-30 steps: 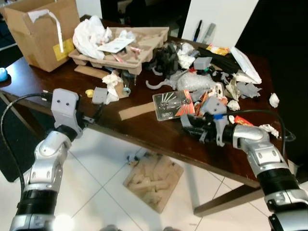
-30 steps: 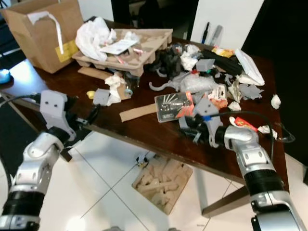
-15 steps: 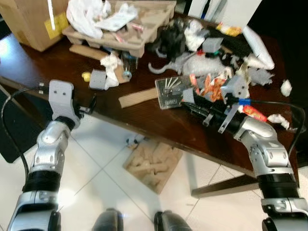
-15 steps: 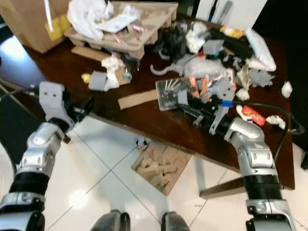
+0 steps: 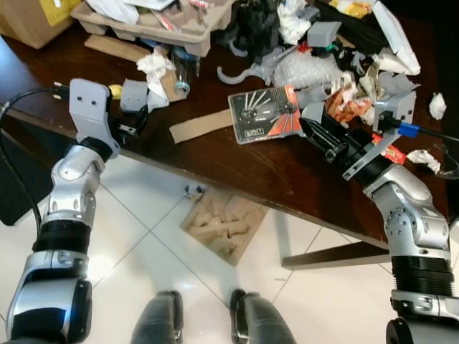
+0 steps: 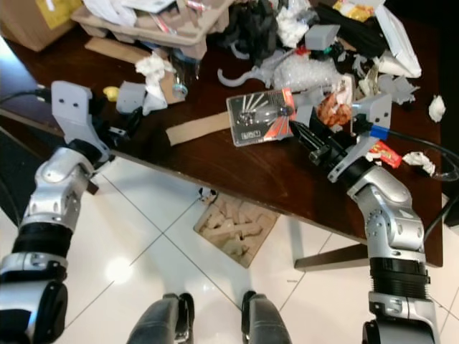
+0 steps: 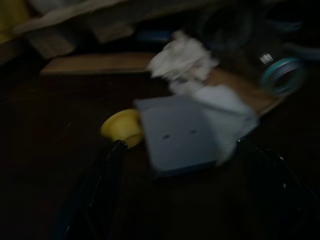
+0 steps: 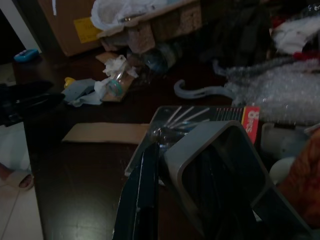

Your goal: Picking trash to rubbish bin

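Gripping a stiff, light grey plastic piece [image 8: 215, 165] by its rim, the right gripper [image 5: 315, 131] is clamped; the left gripper [image 7: 175, 165] is spread.

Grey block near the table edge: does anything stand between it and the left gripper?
Nothing visible does. The left gripper is open and points straight at the grey block. A yellow cap lies against the block's side and crumpled paper lies behind it, both off the direct path.
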Controlling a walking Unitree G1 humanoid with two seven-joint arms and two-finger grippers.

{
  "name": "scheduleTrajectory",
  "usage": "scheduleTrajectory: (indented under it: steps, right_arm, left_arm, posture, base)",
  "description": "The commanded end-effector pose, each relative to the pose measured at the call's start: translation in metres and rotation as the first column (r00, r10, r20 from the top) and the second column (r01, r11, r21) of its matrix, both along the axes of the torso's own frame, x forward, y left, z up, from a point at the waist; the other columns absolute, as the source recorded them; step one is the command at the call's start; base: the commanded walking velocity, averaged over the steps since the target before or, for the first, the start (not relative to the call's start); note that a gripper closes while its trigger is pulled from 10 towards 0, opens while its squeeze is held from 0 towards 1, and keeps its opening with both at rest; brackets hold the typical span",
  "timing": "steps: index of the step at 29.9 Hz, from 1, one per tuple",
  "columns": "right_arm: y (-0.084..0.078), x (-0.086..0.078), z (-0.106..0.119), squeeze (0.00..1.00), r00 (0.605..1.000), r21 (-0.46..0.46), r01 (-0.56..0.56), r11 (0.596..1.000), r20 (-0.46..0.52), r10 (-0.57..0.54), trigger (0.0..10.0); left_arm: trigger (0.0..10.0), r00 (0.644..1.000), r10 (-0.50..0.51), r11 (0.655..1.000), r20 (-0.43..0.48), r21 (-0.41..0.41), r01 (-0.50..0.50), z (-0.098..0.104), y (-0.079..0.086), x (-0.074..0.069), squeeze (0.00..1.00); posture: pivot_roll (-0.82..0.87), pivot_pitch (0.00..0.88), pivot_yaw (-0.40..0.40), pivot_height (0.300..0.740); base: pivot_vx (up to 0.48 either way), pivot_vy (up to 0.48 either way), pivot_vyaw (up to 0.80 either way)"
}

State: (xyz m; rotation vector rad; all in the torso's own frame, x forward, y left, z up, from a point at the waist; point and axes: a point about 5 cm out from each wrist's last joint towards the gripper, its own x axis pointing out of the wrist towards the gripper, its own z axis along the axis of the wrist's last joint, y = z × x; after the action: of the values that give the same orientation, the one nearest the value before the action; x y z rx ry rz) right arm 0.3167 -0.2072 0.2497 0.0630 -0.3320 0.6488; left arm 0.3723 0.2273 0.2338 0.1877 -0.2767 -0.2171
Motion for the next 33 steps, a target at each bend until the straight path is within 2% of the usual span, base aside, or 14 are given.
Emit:
scheduleTrajectory:
  steps: [1, 4, 13, 17, 19, 25, 29, 33]
  right_arm:
    - [-0.006, -0.005, -0.001, 0.0, 1.0, 0.003, 0.014, 1.0, -0.007, -0.014, 0.0]
    - [-0.009, -0.011, 0.0, 0.0, 1.0, -0.005, 0.018, 1.0, -0.023, -0.018, 0.0]
    - [-0.014, -0.02, 0.004, 0.0, 0.998, -0.023, 0.038, 0.999, -0.045, -0.039, 0.0]
    - [-0.015, -0.023, 0.006, 0.0, 0.998, -0.027, 0.041, 0.999, -0.045, -0.043, 0.0]
    - [-0.016, -0.025, 0.009, 0.0, 0.998, -0.029, 0.048, 0.998, -0.047, -0.049, 0.0]
    - [-0.015, -0.025, 0.009, 0.0, 0.997, -0.026, 0.05, 0.998, -0.053, -0.051, 0.0]
    - [-0.014, -0.025, 0.009, 0.0, 0.997, -0.027, 0.048, 0.998, -0.056, -0.05, 0.0]
    - [-0.014, -0.027, 0.01, 0.0, 0.997, -0.028, 0.048, 0.998, -0.063, -0.05, 0.0]
  left_arm:
    - [10.0, 1.0, 0.022, 0.999, -0.016, 0.024, -0.021, -0.005, 0.006, -0.001, 0.0]
    - [10.0, 0.996, 0.088, 0.996, -0.021, 0.021, -0.088, 0.001, 0.021, 0.003, 0.0]
    - [10.0, 0.991, 0.137, 0.991, -0.008, -0.005, -0.137, 0.017, 0.039, 0.008, 0.0]
    - [10.0, 0.993, 0.12, 0.993, -0.006, -0.023, -0.12, 0.02, 0.038, 0.01, 0.0]
    - [10.0, 0.998, 0.067, 0.997, 0.005, -0.026, -0.067, 0.025, 0.032, 0.013, 0.0]
    - [10.0, 0.999, 0.025, 1.0, 0.035, -0.016, -0.025, 0.036, 0.024, 0.016, 0.0]
    - [10.0, 0.999, 0.03, 1.0, 0.039, -0.011, -0.03, 0.041, 0.024, 0.017, 0.0]
    - [10.0, 0.997, 0.061, 0.998, 0.035, -0.016, -0.061, 0.045, 0.032, 0.018, 0.0]
  posture:
    - [0.01, 0.446, -0.089, 0.74]
    - [-0.03, 0.478, -0.107, 0.74]
    - [-0.08, 0.504, -0.124, 0.74]
    - [-0.09, 0.507, -0.125, 0.74]
    - [-0.09, 0.509, -0.124, 0.74]
    - [-0.09, 0.512, -0.124, 0.74]
    - [-0.09, 0.515, -0.124, 0.74]
    - [-0.1, 0.515, -0.127, 0.74]
  base:
    - [0.0, 0.0, 0.0]
    - [0.0, 0.0, 0.0]
    - [0.0, 0.0, 0.0]
    - [0.0, 0.0, 0.0]
    - [0.0, 0.0, 0.0]
    - [0.0, 0.0, 0.0]
    - [0.0, 0.0, 0.0]
    - [0.0, 0.0, 0.0]
